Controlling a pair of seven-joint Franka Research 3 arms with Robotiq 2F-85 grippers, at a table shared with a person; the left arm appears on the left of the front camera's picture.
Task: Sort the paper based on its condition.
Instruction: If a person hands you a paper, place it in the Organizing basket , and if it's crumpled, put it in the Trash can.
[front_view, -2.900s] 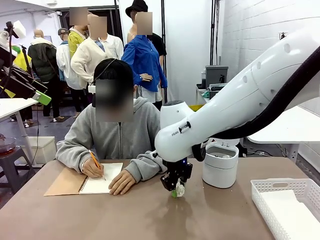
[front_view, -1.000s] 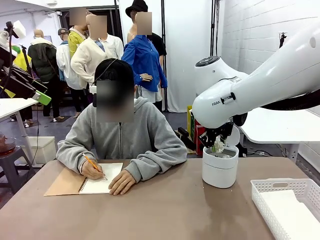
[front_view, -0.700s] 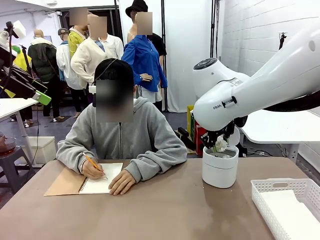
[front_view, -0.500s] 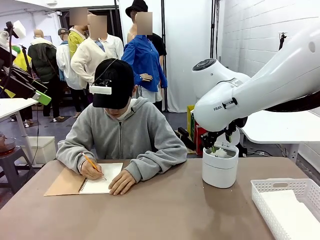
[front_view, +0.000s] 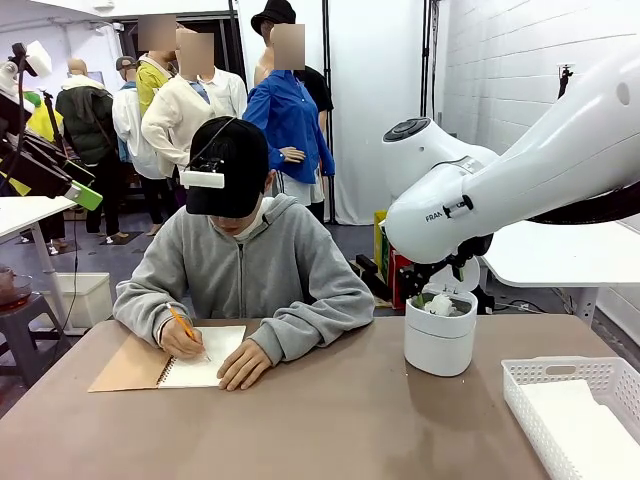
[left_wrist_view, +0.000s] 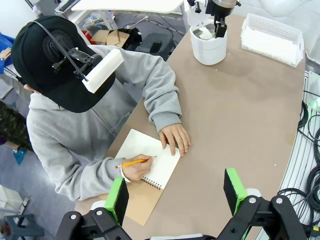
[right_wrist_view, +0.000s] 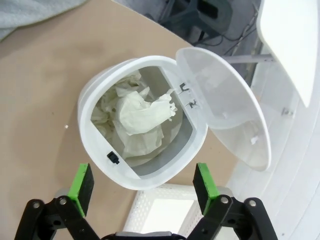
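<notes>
White plastic shells cover the right arm in the front view. It enters from the right with its elbow raised and its wrist bent down at a tilt. The right gripper (front_view: 430, 292) hangs directly over a round white bin (front_view: 438, 345), fingertips just above the rim. Its jaws stand spread apart and hold nothing. Crumpled paper (front_view: 438, 304), a matte white wad, lies in the bin directly below the jaws. Well off to one side of the jaws, a white lattice basket (front_view: 560, 368) holds flat paper (front_view: 590, 430), smooth and rectangular. Across the brown table (front_view: 330, 420), a person in a grey hooded top writes with a yellow pencil (front_view: 186, 327) in a spiral-bound notebook (front_view: 205, 358).

Left wrist view: the left gripper (left_wrist_view: 176, 194) is held high above the table, pointing down. Its jaws are spread to full width, with nothing between the green pads. Just beyond the fingertips lies the notebook (left_wrist_view: 150, 160), with one of the person's hands (left_wrist_view: 175, 140) flat beside it. The bin (left_wrist_view: 207, 52) and basket (left_wrist_view: 272, 47) stand far ahead of the jaws.

Right wrist view: the right gripper (right_wrist_view: 143, 189) points down into the bin (right_wrist_view: 150, 180). Both pads are clear of the rim, one to either side. The hinged lid (right_wrist_view: 225, 115), a smooth round disc, is swung back. Crumpled paper (right_wrist_view: 142, 117), creased and irregular, rests inside, ahead of the jaw gap. A corner of the basket (right_wrist_view: 150, 200) shows between the fingers.
</notes>
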